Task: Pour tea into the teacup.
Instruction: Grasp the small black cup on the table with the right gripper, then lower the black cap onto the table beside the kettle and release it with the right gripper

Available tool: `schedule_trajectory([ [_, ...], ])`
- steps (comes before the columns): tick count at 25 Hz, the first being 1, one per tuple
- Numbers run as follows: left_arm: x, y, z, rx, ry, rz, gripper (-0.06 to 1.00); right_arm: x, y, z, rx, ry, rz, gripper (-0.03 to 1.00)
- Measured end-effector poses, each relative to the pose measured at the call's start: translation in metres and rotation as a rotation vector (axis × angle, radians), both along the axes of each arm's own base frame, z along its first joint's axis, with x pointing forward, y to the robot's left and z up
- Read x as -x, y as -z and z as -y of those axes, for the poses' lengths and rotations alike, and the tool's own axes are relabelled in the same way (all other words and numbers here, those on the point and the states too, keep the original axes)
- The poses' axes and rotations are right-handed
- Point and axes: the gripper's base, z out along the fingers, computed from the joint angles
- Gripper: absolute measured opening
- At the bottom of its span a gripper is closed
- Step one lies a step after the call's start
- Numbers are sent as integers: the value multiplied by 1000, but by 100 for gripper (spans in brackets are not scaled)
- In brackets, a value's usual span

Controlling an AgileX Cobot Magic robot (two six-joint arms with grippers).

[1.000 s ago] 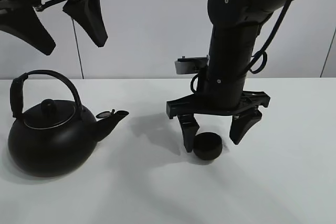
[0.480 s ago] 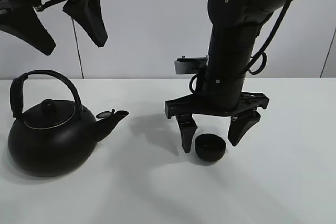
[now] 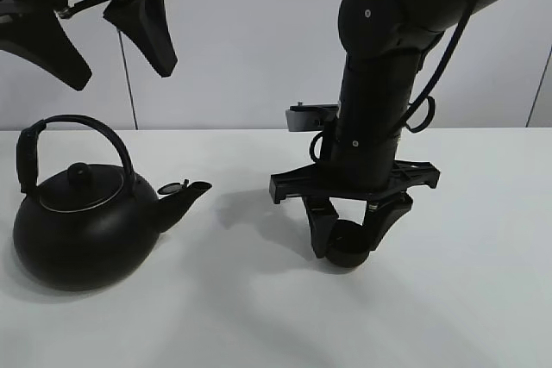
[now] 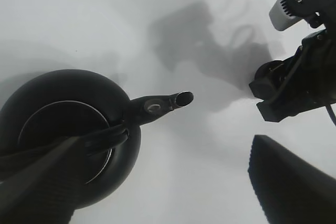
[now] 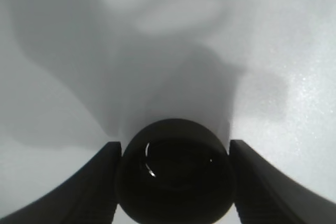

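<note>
The tiny black teacup (image 3: 348,245) stands on the white table right of centre, and my right gripper (image 3: 349,232) is shut on it, one finger against each side. The right wrist view shows the teacup (image 5: 174,170) pinched between both fingers (image 5: 92,190), its dark inside facing the camera. At the left stands the black kettle (image 3: 82,221), its arched handle up and its spout (image 3: 185,191) pointing right. High above the kettle hangs my left gripper (image 3: 108,36), open and empty. From the left wrist camera I look down on the kettle (image 4: 65,135) and its spout (image 4: 168,100).
A white wall with vertical seams rises behind the white table (image 3: 466,299). The right arm's column (image 3: 379,101) stands upright over the cup. A grey camera bracket (image 3: 312,115) juts from that arm.
My right gripper's fingers have closed in from either side onto the teacup. The left gripper and the kettle have stayed where they were.
</note>
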Motion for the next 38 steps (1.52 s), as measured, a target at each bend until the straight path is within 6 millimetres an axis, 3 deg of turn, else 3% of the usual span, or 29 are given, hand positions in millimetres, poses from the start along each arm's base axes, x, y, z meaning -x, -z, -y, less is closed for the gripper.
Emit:
schedule_trajectory([
  [7, 0, 0, 0, 0, 0, 0, 61, 0, -3, 0, -3, 0, 5, 40],
  [12, 0, 0, 0, 0, 0, 0, 61, 2, -31, 1, -39, 3, 65, 40],
  [15, 0, 0, 0, 0, 0, 0, 61, 4, -38, -1, -63, 3, 70, 40],
  [24, 0, 0, 0, 0, 0, 0, 61, 22, -41, -49, -138, -118, 148, 40],
  [38, 0, 0, 0, 0, 0, 0, 61, 12, 1, -62, -128, -107, 94, 40],
])
